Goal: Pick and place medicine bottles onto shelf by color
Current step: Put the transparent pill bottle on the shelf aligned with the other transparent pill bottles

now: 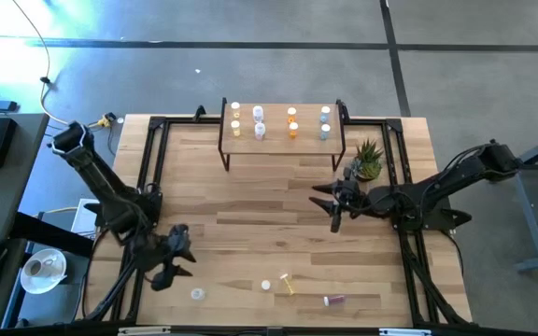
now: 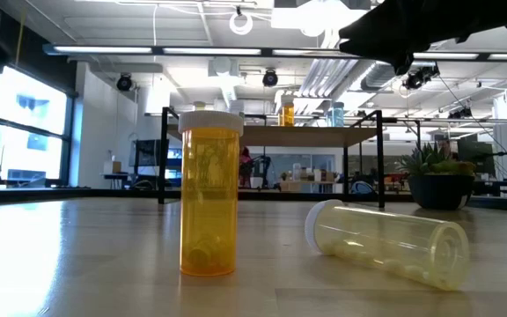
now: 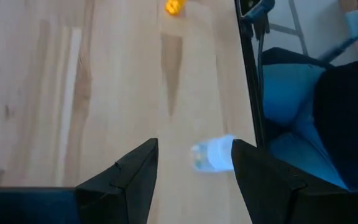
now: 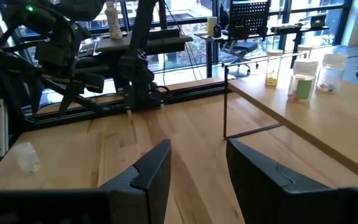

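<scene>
Up close at counter height, an orange bottle [image 2: 209, 193] stands upright with a yellow bottle [image 2: 387, 243] tipped on its side just beside it. From overhead they are only specks near the front edge of the counter [image 1: 250, 201], with a pinkish bottle [image 1: 333, 300] lying farther along. The left pincer [image 1: 168, 264] hangs low there, fingers apart and empty, likely lining up on a pale bottle [image 3: 212, 155] that only its wrist camera shows clearly. Mid-counter, the right pincer [image 1: 335, 206] hovers, jaws parted, holding nothing, by the plant [image 1: 368, 161]. At the back, the shelf [image 1: 278, 141] already carries bottles grouped by colour.
</scene>
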### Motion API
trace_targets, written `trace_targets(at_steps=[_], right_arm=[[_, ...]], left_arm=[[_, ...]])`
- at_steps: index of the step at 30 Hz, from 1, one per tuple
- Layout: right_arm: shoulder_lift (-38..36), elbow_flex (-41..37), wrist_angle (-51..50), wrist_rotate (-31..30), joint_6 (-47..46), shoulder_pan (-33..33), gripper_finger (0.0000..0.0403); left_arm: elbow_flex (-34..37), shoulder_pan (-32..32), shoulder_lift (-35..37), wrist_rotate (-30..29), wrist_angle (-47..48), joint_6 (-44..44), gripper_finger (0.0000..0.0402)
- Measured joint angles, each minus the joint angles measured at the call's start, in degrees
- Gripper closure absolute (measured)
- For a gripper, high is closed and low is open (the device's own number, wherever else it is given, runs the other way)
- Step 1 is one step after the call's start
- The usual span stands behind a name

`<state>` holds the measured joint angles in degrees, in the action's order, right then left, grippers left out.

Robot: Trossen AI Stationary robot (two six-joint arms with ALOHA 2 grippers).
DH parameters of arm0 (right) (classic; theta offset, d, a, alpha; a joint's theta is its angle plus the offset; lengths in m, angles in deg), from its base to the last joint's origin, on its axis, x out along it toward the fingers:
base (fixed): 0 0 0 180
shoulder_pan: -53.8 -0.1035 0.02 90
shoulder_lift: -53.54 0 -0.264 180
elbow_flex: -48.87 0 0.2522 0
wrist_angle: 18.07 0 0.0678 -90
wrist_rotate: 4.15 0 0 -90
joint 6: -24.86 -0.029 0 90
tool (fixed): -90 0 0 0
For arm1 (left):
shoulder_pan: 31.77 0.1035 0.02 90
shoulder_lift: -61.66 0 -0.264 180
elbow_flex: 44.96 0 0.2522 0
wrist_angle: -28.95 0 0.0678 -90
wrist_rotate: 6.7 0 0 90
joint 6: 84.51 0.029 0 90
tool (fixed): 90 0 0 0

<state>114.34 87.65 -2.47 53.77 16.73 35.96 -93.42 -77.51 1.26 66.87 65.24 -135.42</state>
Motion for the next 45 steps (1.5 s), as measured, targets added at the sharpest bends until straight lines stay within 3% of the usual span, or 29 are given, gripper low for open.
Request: trace_targets(at_steps=[8,19,29,45], right_arm=[[0.0,0.0,0.0,0.0,-0.1,-0.7,0.0256],[0.0,0.0,0.0,0.5,-0.9,-0.7,0.0256],[0.0,0.0,0.0,0.9,-0.9,-0.7,0.0256],[0.0,0.0,-0.5,1.0,-1.0,-1.8,0.0256]], left_arm=[[0.0,-7.7,-4.7,-2.3,0.0,-11.1,0.0209],[0.0,-8.8,-14.1,5.1,-7.0,-18.6,0.0207],[0.0,-8.8,-20.5,10.9,-11.1,-24.8,0.0170],[0.0,-11.7,-23.5,-2.7,-18.8,-23.9,0.0178]])
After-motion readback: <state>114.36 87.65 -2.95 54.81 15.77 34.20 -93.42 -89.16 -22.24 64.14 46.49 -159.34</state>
